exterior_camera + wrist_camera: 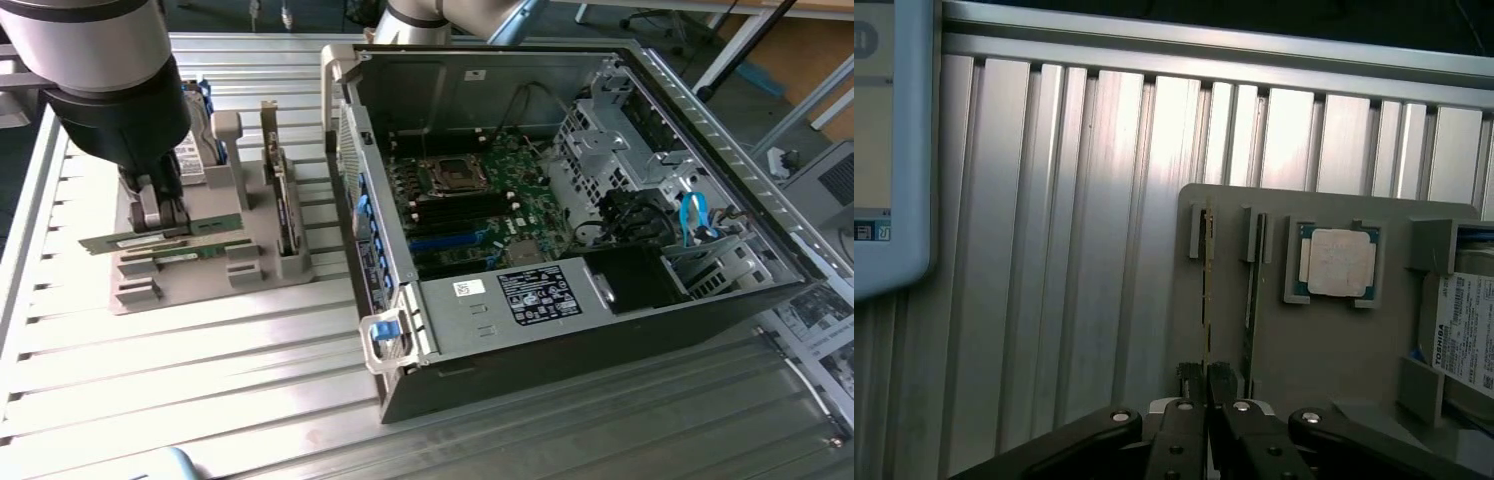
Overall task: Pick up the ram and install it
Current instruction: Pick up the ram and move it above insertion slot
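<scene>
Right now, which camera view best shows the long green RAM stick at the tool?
The exterior view: the long green RAM stick hangs side-on above the grey holder, the tool shut on it. The wrist view gives it edge-on, a thin line.

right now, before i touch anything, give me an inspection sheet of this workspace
surface: slatted aluminium table
job's things: ram held on edge above the grey holder; open computer case beside the holder, motherboard exposed
clutter: second stick, CPU chip and hard drive in the same holder
grippers: gripper shut on the ram
cables: blue cable inside the case
surroundings: white-framed device at the table's edge
</scene>
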`<action>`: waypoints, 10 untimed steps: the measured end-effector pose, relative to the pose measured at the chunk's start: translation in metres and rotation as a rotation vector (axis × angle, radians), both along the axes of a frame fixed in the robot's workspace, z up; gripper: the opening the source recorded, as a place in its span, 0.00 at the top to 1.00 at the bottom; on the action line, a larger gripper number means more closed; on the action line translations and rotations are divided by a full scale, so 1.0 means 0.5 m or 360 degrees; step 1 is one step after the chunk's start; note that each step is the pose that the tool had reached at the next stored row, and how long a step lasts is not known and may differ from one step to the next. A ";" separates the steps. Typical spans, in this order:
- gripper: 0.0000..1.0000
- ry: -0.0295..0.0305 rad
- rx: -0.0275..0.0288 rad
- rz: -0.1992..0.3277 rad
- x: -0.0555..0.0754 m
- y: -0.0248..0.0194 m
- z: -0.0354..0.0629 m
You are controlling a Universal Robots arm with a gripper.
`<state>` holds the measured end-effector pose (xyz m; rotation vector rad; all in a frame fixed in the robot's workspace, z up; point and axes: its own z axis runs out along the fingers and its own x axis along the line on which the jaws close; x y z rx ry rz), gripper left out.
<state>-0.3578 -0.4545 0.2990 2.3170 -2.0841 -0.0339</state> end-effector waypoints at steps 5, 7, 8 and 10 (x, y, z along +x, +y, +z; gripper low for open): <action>0.87 -0.00003 0.00003 0.0000 0.000 0.0000 0.005; 0.87 -0.00002 0.00002 0.0000 0.000 0.0000 0.007; 0.87 -0.00001 0.00001 0.0000 0.000 0.0000 0.007; 0.87 -0.00001 0.00001 0.0000 0.000 0.0000 0.009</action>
